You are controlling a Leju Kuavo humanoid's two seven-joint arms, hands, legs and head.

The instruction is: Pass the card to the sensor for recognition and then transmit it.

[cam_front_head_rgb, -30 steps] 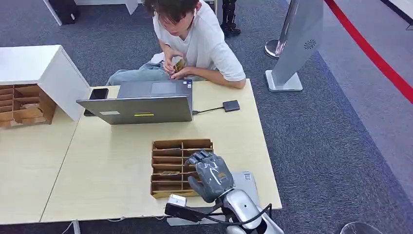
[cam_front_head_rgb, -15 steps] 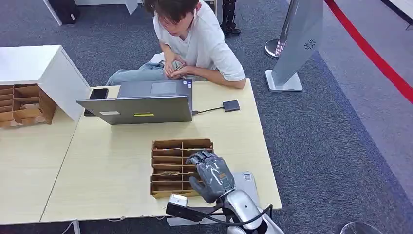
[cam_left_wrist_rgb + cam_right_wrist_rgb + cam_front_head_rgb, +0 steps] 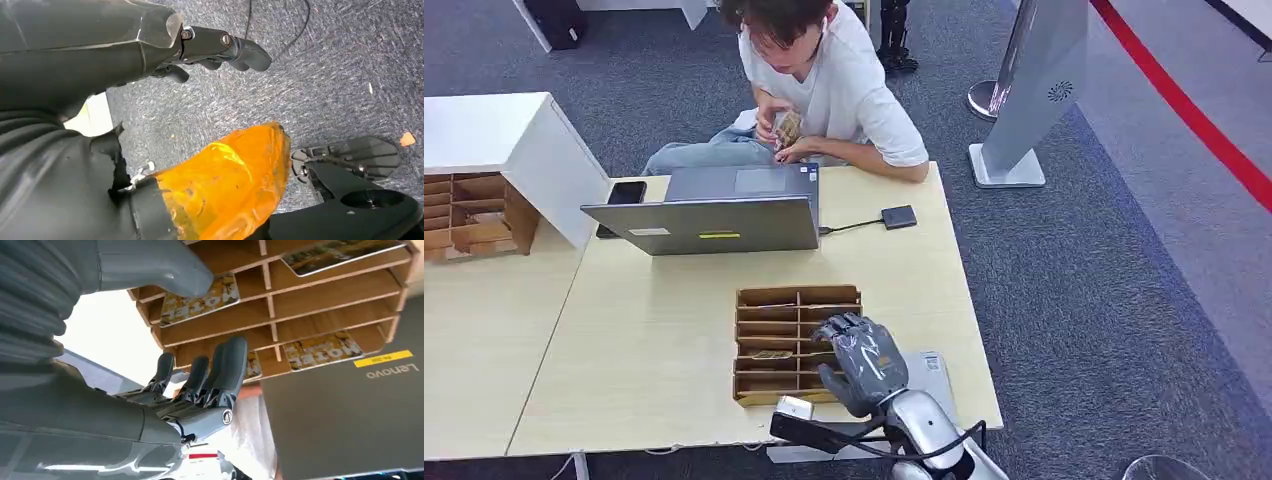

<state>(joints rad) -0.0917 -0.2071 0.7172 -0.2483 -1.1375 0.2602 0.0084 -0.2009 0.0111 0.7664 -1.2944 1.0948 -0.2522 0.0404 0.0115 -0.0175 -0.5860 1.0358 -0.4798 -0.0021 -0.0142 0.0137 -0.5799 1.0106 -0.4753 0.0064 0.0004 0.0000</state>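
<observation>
The right arm comes up from the lower edge of the head view, its silver forearm bent forward and ending in the grey right hand [image 3: 860,362], which is raised with its back toward the camera. The fingers [image 3: 227,367] are slightly apart and about half bent, curving from the knuckles, and the thick grey thumb [image 3: 155,270] stands well apart from them; nothing lies in the hand. The left arm hangs down at the robot's side. The left hand [image 3: 210,47] points toward the floor, its dark fingers loosely bent and holding nothing.
</observation>
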